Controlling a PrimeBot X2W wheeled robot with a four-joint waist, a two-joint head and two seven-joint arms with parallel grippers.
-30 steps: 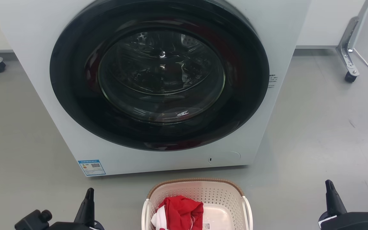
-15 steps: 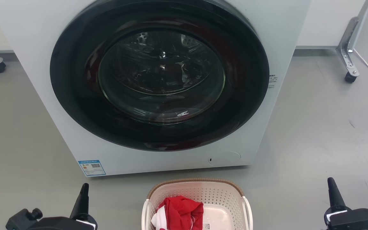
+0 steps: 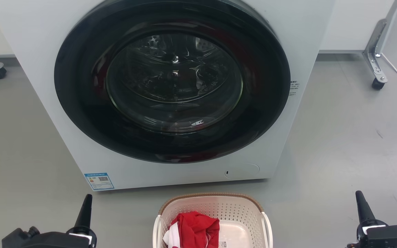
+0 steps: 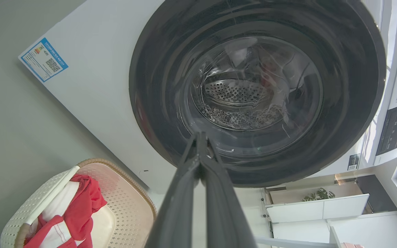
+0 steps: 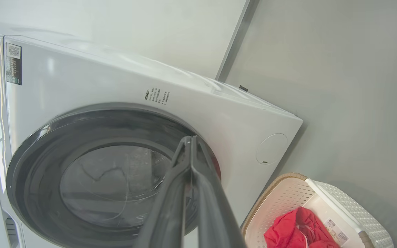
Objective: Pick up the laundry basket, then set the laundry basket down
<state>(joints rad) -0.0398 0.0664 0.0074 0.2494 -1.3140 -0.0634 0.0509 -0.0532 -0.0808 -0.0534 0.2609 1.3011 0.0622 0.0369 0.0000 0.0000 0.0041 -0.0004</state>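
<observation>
Fingers (image 4: 181, 199) of the left gripper (image 4: 200, 136) are pressed together at the tips, with nothing between them. Fingers (image 5: 171, 206) of the right gripper (image 5: 190, 139) are pressed together the same way and hold nothing. From the head, the left gripper (image 3: 87, 197) is low on the left and the right gripper (image 3: 358, 193) is low on the right. Both point toward the washing machine (image 3: 29, 51) and touch nothing.

The laundry basket (image 3: 212, 195) sits on the grey floor (image 3: 339, 144), between the two grippers and well apart from each. It stands upright with its open top facing up. Its brown-rimmed end faces the washing machine and lies near the front of it, below the big round dark door (image 3: 172, 81). One white handle runs along its left side and one along its right side. The near end is cut off at the bottom edge, so I cannot tell which way the basket is longer. A red and white cloth (image 3: 195, 224) lies inside, on the left part of the bottom.
</observation>
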